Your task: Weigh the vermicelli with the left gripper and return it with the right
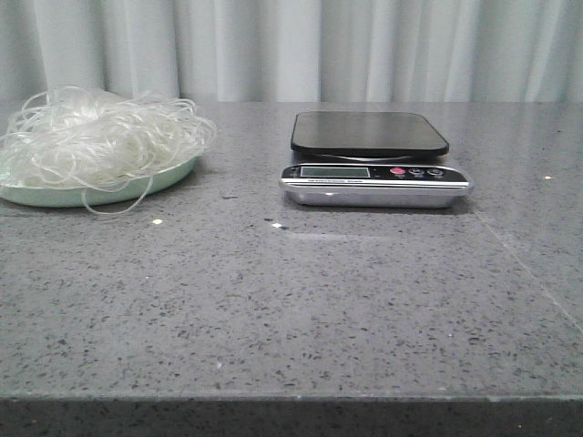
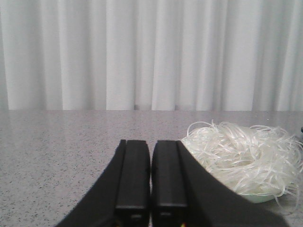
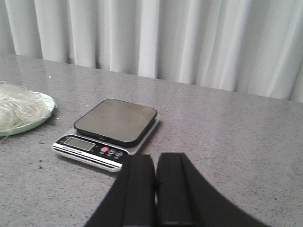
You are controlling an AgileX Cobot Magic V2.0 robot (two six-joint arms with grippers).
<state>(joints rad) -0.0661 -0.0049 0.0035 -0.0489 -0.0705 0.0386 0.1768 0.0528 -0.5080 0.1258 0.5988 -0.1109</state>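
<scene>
My left black tool (image 2: 150, 189) hangs low over the speckled grey stone desk (image 1: 301, 300), fingers together, gripping nothing; my right tool (image 3: 156, 189) likewise. The fluffy whitish vermicelli tangle (image 1: 100, 137) heaps the pale green plate (image 1: 55, 195), well apart from the black-topped digital scale (image 1: 373, 159).

A staged test bench rather than a lived-in kitchen: a grey speckled stone-look desk (image 1: 273, 309) backed wall to wall by plain white pleated curtains (image 1: 364, 45), with only a digital kitchen scale (image 1: 373, 159) and a pale green plate (image 1: 55, 194) as kitchen props.
</scene>
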